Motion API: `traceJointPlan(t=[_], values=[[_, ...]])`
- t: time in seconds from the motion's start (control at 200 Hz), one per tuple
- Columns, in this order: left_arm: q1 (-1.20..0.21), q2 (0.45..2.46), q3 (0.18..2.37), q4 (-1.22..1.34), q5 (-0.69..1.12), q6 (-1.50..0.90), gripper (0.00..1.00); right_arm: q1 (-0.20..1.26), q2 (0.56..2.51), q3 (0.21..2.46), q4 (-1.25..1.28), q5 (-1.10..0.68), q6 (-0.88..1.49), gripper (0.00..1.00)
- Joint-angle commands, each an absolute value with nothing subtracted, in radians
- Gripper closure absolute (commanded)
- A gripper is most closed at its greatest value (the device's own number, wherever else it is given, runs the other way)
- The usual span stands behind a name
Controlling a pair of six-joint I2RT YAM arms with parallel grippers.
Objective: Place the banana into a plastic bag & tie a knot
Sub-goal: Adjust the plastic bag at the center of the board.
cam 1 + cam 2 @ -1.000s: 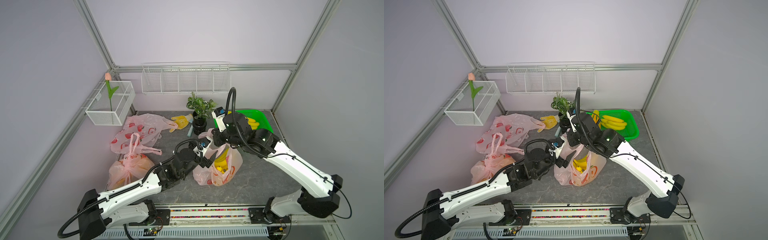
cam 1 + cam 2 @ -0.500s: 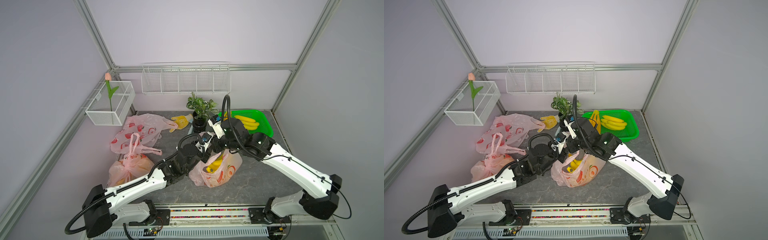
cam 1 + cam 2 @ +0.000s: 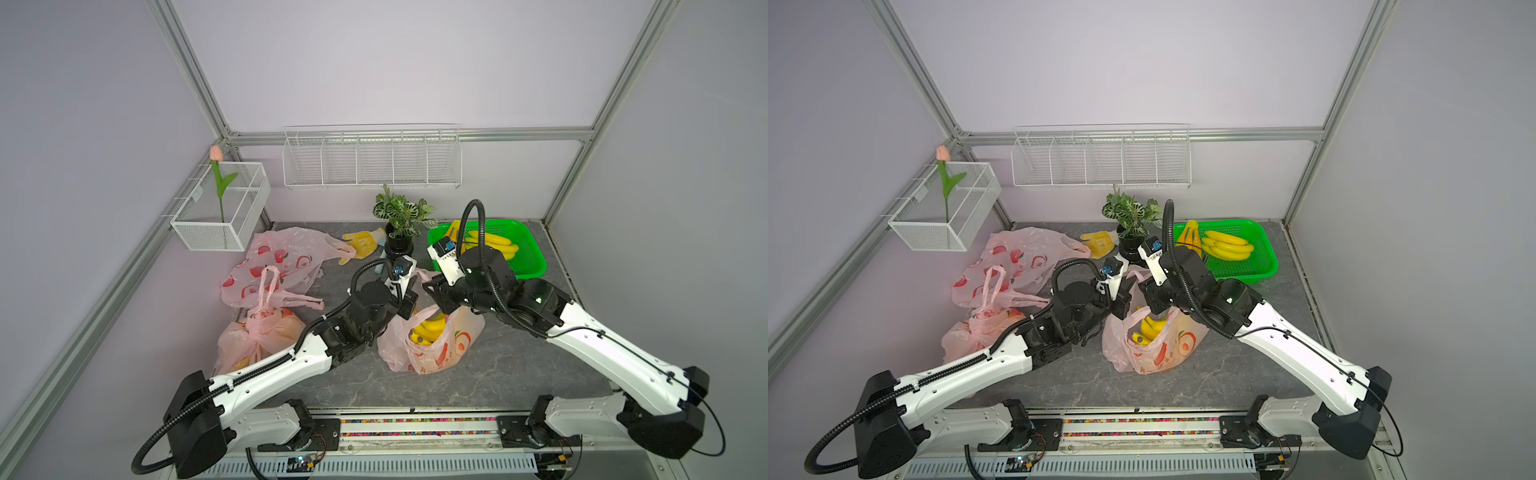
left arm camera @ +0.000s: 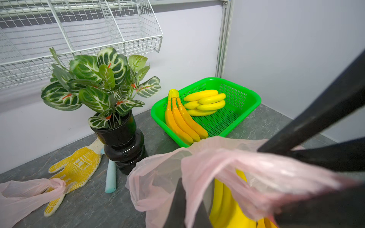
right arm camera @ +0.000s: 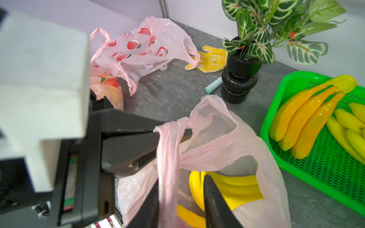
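Observation:
A pink plastic bag (image 3: 440,353) (image 3: 1163,353) printed with fruit stands mid-table with a yellow banana (image 3: 426,328) (image 3: 1150,328) bunch inside; the banana (image 5: 227,185) shows through the bag's open mouth. My left gripper (image 3: 409,305) (image 4: 187,189) is shut on a twisted bag handle (image 5: 169,138) at the bag's near-left top. Just right of it, over the mouth, my right gripper (image 3: 436,301) (image 5: 181,177) stands open, and the handle strand hangs between its fingers against one of them.
A green basket (image 3: 530,262) with more bananas sits at the back right. A potted plant (image 3: 401,237), a yellow glove (image 3: 363,243) and a teal stick stand behind the bag. An empty pink bag (image 3: 282,262) and a tied full one (image 3: 257,332) lie left.
My left gripper has shut on the bag handle. My right gripper has opened and let the handle go. My left gripper shifted a little farther back, and my right gripper has sunk lower.

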State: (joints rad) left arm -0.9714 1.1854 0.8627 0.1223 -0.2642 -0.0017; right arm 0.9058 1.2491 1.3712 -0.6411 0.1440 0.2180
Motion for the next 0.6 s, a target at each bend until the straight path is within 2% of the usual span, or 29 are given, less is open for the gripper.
traceJointPlan(t=[0.0, 0.205, 0.48, 0.595], values=[[-0.968, 1.196, 0.894, 0.123, -0.256, -0.037, 1.00, 0.901, 1.192, 1.326, -0.587, 0.129, 0.186, 0.60], [-0.966, 1.200, 0.890, 0.127, -0.240, -0.039, 1.00, 0.901, 1.143, 1.295, -0.572, 0.140, 0.182, 0.61], [-0.965, 1.200, 0.888, 0.117, -0.239, -0.035, 1.00, 0.900, 1.167, 1.333, -0.596, 0.145, 0.171, 0.83], [-0.966, 1.187, 0.880, 0.109, -0.224, -0.023, 1.00, 0.900, 1.178, 1.367, -0.609, 0.161, 0.164, 0.88]])
